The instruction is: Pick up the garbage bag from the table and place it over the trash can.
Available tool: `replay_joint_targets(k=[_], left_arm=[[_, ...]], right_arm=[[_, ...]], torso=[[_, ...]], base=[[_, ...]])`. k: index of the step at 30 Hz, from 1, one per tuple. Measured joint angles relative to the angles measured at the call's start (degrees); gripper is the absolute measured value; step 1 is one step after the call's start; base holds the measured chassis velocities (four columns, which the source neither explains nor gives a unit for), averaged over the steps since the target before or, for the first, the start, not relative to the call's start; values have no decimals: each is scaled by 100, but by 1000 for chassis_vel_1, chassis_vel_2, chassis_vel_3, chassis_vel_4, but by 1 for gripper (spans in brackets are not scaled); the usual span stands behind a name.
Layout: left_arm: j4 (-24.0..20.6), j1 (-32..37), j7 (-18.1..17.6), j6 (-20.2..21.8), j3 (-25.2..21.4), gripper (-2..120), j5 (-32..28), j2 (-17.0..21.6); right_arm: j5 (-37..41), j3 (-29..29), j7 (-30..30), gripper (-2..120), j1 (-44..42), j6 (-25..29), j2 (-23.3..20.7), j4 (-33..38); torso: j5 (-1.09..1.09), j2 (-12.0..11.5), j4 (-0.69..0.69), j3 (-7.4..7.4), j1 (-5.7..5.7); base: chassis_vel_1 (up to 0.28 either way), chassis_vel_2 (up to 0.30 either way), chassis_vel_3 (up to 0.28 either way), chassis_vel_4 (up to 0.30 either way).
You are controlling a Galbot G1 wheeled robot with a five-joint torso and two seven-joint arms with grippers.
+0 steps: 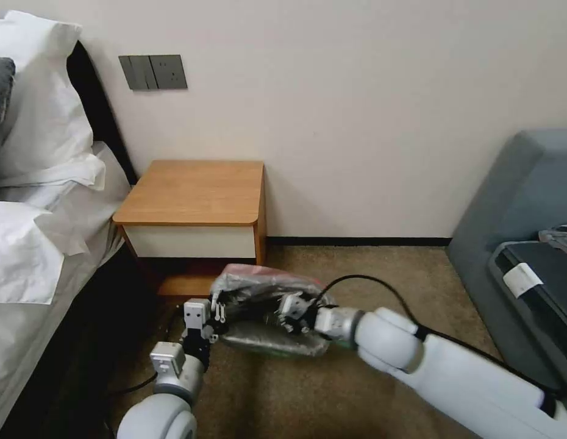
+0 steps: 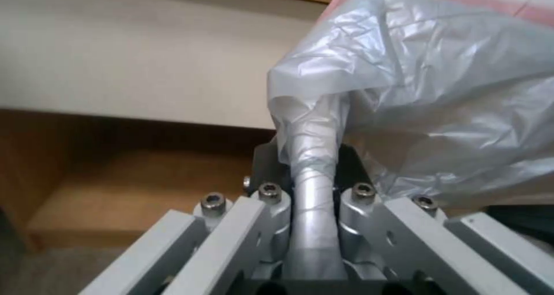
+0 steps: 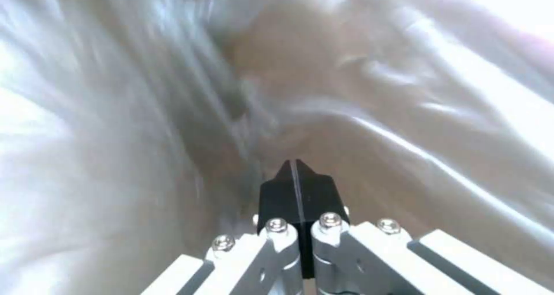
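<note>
While the bag [image 1: 268,308] hangs stretched in the air in front of the worktop [image 1: 195,192], low over the carpet, its long axis runs side to side between both arms. Left tool [image 1: 217,314] is clenched on one twisted edge; right tool [image 1: 294,312] sits inside the open bag, pads pressed together, holding nothing. Neither arm is nearer; the bag spans them. Left wrist view shows the pinched rope of plastic [image 2: 311,156] between the fingers; right wrist view shows film wrapped all round.
</note>
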Motion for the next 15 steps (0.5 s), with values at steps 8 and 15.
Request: replay_joint_targets(k=[8,15], left_arm=[[17,-148,-489,774,-27,3,-626,44],[-38,123,-626,1236,-47,3,-583,-41]], right_arm=[[1036,1468,1228,28,-1481,228,387,1224],[1445,1951,1620,49,-1666,603,1004,1220]], torso=[[-3,0,-1,-1,0],[-3,0,5,0,0]], base=[[0,0,0,0],[0,0,0,0]])
